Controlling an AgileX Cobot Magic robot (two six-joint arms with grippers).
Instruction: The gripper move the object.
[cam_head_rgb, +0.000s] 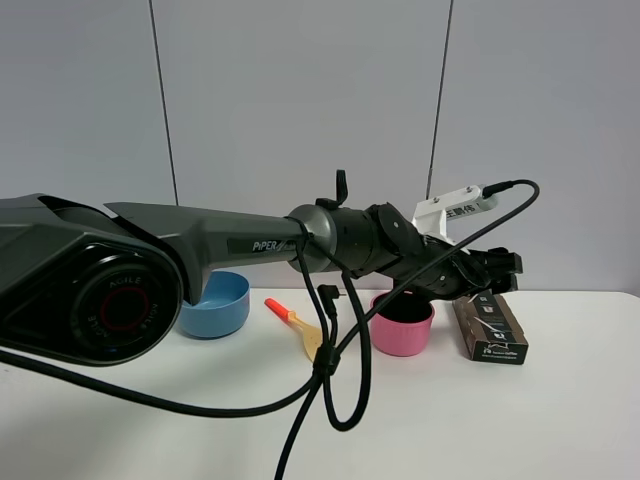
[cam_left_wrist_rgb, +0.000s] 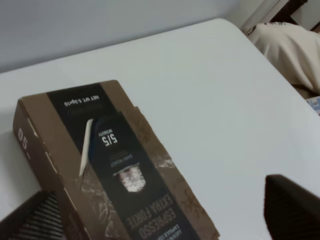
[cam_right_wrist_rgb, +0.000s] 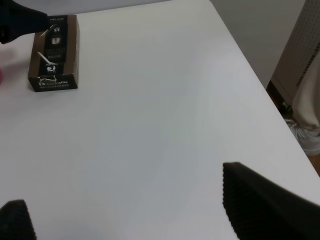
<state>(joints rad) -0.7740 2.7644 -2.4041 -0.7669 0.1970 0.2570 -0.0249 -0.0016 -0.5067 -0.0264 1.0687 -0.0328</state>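
The long dark brown box (cam_head_rgb: 490, 328) with a black printed top lies flat on the white table at the right, next to the pink pot (cam_head_rgb: 402, 325). My left gripper (cam_head_rgb: 495, 268) on the PiPER arm hangs just above the box's far end, open and empty. In the left wrist view the box (cam_left_wrist_rgb: 115, 165) lies below and between the two spread fingers (cam_left_wrist_rgb: 292, 210). My right gripper (cam_right_wrist_rgb: 145, 215) is open and empty over bare table, far from the box (cam_right_wrist_rgb: 53, 52). It is out of the exterior view.
A blue bowl (cam_head_rgb: 215, 303) stands at the back left. A yellow spatula with an orange handle (cam_head_rgb: 300, 325) lies between the bowl and the pot. Black cables (cam_head_rgb: 335, 370) hang from the arm down to the table. The table's right edge (cam_right_wrist_rgb: 240, 55) is far from the box.
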